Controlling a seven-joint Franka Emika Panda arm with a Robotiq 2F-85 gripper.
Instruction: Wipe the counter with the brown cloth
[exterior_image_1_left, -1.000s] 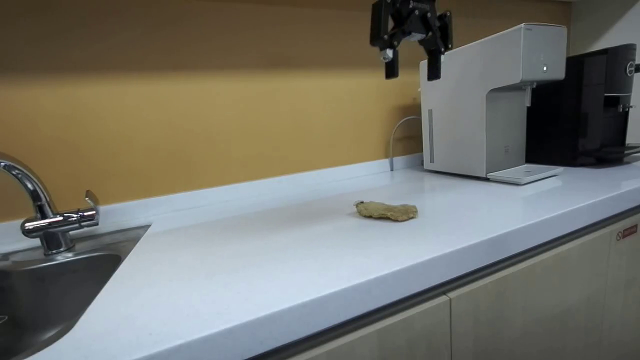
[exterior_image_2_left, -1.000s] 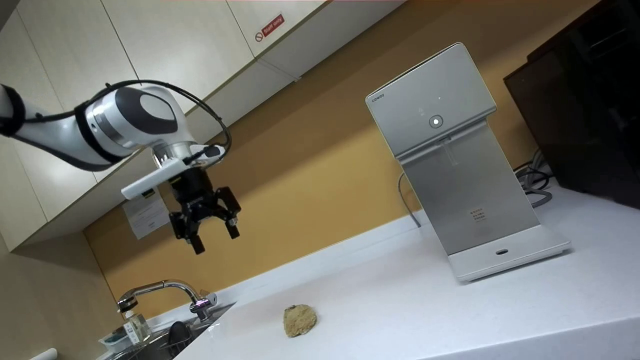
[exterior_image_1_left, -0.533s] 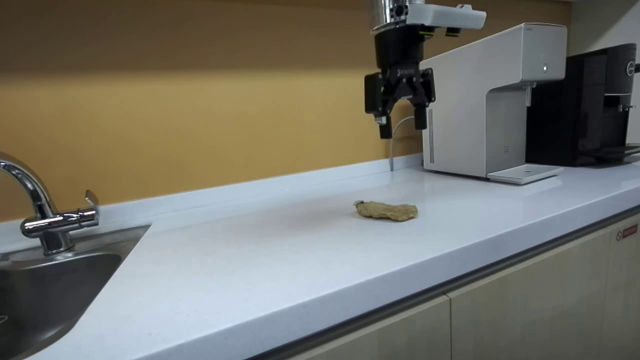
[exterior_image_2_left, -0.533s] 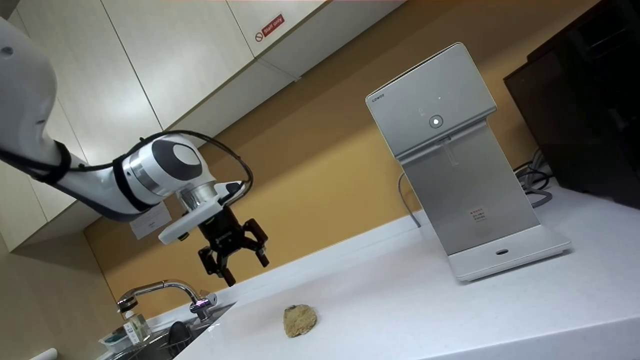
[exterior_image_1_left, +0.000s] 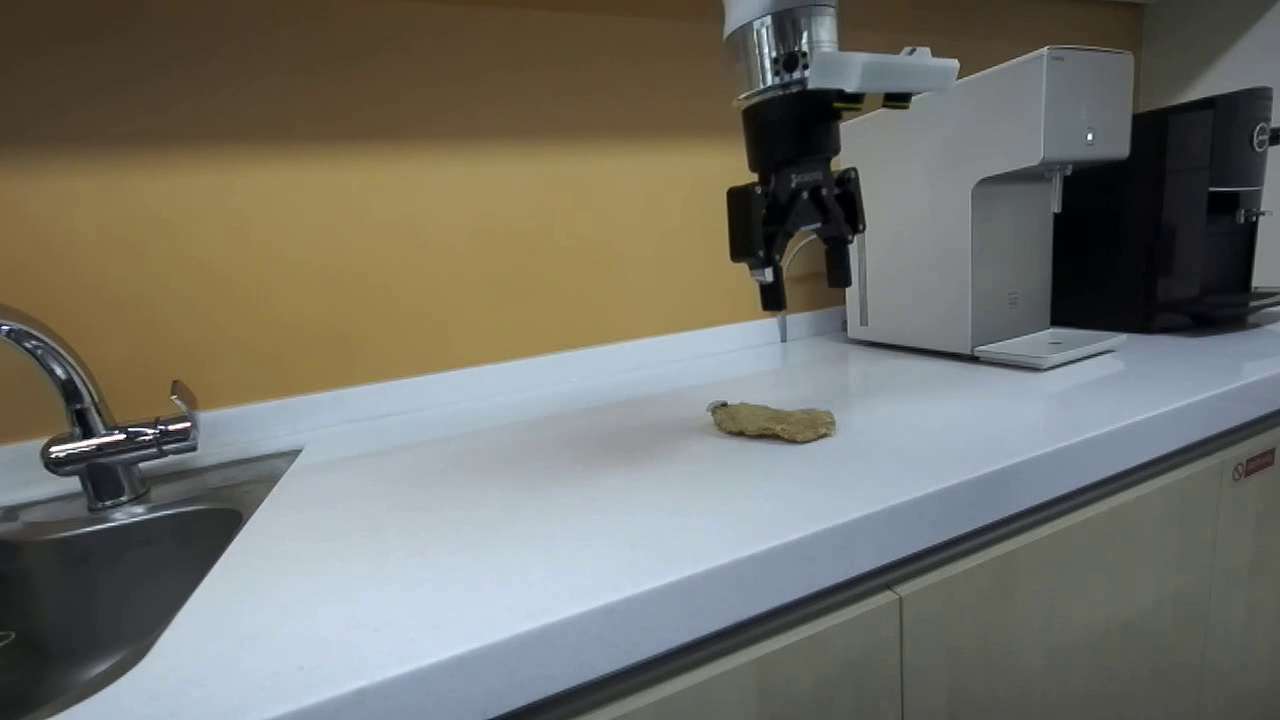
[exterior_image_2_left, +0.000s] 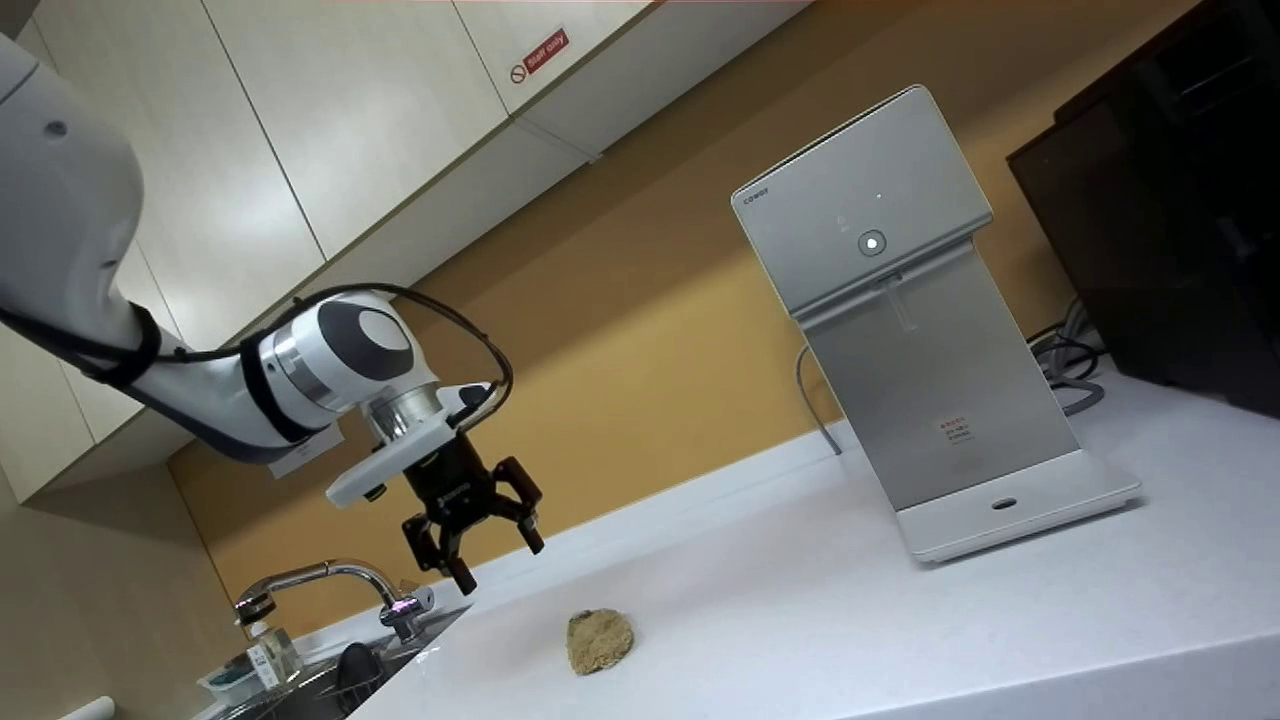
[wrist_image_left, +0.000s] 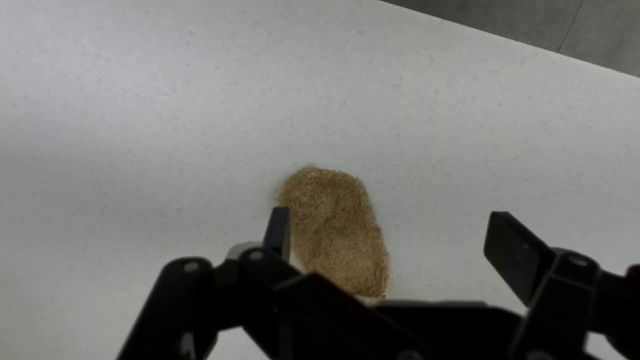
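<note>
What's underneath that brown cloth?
The brown cloth rests on the white counter, whose speckled surface shows around it. The patch directly beneath is covered, so anything there can't be seen.

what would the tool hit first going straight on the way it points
Pointing down, the tool would probably meet the brown cloth; depth is unclear, so it might partly land on the counter.

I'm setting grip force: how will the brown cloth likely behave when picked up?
The brown cloth is probably floppy, given its wavy outline. Its fuzzy surface suggests little slipping. Lying low and flattish, it likely won't roll.
</note>
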